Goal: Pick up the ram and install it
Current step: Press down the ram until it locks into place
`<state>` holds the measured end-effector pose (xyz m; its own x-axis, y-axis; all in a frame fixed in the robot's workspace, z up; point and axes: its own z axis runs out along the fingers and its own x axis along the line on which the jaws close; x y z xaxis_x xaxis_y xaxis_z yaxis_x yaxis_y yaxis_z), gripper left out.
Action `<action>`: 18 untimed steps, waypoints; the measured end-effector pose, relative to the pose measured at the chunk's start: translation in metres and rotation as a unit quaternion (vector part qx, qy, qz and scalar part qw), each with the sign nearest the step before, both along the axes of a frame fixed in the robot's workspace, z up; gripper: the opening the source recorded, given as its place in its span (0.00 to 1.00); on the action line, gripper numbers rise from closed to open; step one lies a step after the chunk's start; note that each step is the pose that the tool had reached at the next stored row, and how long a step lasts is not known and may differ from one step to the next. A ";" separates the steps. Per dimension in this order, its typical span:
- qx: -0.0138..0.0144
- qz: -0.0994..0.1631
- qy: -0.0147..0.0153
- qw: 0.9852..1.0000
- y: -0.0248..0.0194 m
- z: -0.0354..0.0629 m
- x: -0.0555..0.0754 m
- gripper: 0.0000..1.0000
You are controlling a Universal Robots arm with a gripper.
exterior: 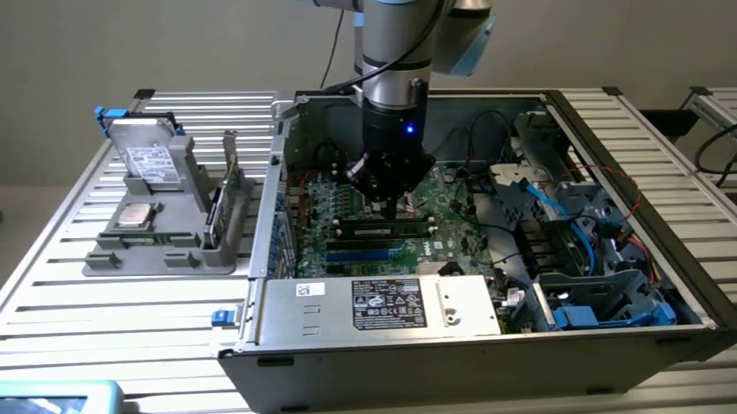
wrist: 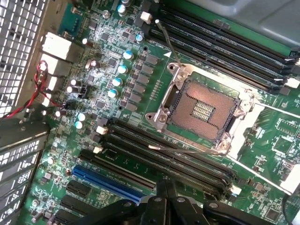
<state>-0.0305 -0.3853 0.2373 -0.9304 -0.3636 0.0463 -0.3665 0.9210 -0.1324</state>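
Clenched gripper (exterior: 386, 200) at frame centre is pressing down onto the ram (exterior: 384, 229), lying lengthwise left-to-right directly beneath it.

The table (exterior: 69, 259) is ribbed bare metal with a dull silver sheen. The computer case (exterior: 461, 362) is matt grey sheet metal; a paper label (exterior: 388, 304) lies on its shiny steel power supply box (exterior: 334, 315). The circuit board (wrist: 117, 42) is glossy green, its long slots (wrist: 154, 161) matt black plastic. The socket frame (wrist: 164, 110) is polished metal. The gripper (wrist: 166, 197) looks like smooth black plastic.
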 end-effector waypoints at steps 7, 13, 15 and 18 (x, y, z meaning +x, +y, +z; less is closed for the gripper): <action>0.000 -0.048 -0.003 0.999 0.0000 0.0000 0.000 0.11; 0.000 -0.089 -0.005 0.996 0.0000 0.0000 0.000 0.11; 0.000 -0.102 -0.006 0.995 0.0000 0.0000 0.000 0.11; 0.000 -0.119 -0.008 0.993 0.0000 0.0000 0.000 0.11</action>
